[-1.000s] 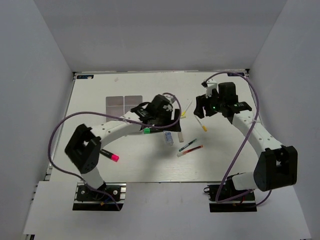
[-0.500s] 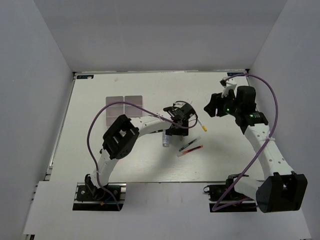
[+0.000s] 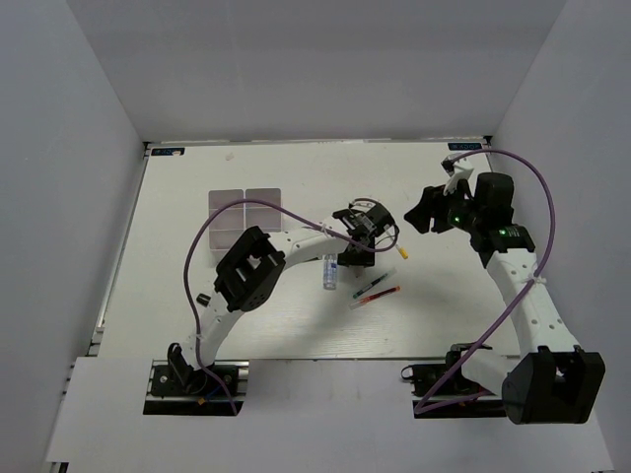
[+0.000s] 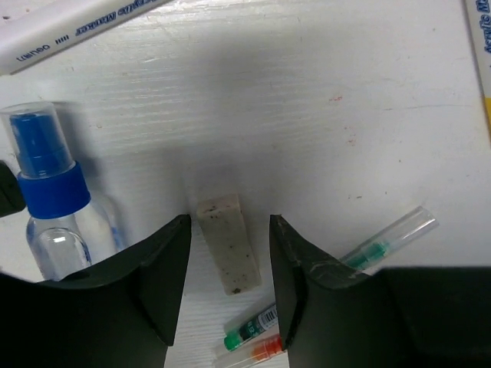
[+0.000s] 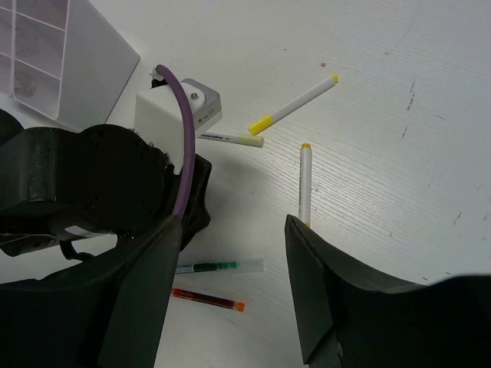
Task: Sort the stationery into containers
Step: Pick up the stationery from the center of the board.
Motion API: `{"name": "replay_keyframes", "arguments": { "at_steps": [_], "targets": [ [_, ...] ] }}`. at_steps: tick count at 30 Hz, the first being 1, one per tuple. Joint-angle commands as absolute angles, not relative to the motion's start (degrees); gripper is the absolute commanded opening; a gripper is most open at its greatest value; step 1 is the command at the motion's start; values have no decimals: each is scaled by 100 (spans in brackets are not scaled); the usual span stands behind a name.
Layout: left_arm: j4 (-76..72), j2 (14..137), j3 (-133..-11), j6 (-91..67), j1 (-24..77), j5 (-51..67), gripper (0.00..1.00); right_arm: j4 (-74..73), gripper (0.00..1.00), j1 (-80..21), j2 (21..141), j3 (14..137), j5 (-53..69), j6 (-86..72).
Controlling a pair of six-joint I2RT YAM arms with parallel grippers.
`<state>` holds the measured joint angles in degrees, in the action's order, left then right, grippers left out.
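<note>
My left gripper (image 4: 229, 228) is open and straddles a speckled beige eraser (image 4: 230, 257) lying on the table; its fingers do not touch it. In the top view the left gripper (image 3: 358, 243) sits mid-table, above the eraser. A blue-capped clear tube (image 4: 52, 201) lies left of it (image 3: 330, 272). Green-ended (image 4: 253, 328) and red-ended (image 4: 265, 349) pens lie just below. My right gripper (image 5: 234, 234) is open and empty, hovering to the right (image 3: 431, 211). The white divided tray (image 3: 245, 211) stands at the back left.
A yellow-ended pen (image 5: 295, 103), an orange-ended pen (image 5: 305, 184) and a pale pen (image 5: 234, 139) lie between the two grippers. The left arm's purple cable (image 3: 212, 232) loops over the table. Grey walls enclose the table on three sides.
My left gripper came down over the eraser by the tube. My right gripper drew back to the right.
</note>
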<state>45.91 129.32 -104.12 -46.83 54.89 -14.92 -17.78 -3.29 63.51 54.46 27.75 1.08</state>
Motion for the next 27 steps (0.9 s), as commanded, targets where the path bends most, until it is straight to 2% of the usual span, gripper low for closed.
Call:
{"name": "replay_keyframes", "arguments": {
  "at_steps": [1, 3, 4, 6, 7, 10, 16, 23, 27],
  "targets": [
    [4737, 12963, -10556, -4764, 5537, -1547, 55, -1556, 62, -229, 6223, 5397, 3058, 53],
    [4737, 12964, -10556, -4764, 5590, -1547, 49, -1573, 62, -176, 6205, 5388, 3111, 44],
    [4737, 12964, -10556, -4764, 5590, -1547, 39, -1573, 62, -150, 6196, 5370, 3146, 53],
    [4737, 12894, -10495, -4764, 5590, -1547, 27, -1591, 62, -114, 6179, 5370, 3216, 44],
    [4737, 12894, -10494, -4764, 5590, -1547, 14, -1600, 62, -97, 6170, 5361, 3252, 44],
    [4571, 12482, -10161, -4580, 5643, -1713, 3, -1626, 61, -70, 6161, 5344, 3340, 44],
    [3772, 11366, -9423, -4157, 5511, -2241, 0, -1582, 61, 149, 6178, 5317, 3533, 53],
    [2972, 9810, -8404, -4429, 5335, -3549, 0, -1591, 61, 202, 6170, 5282, 3744, 114],
    [2409, 9150, -7867, -4667, 5150, -4726, 0, -1590, 61, 211, 6179, 5256, 3928, 211]
  ]
}}
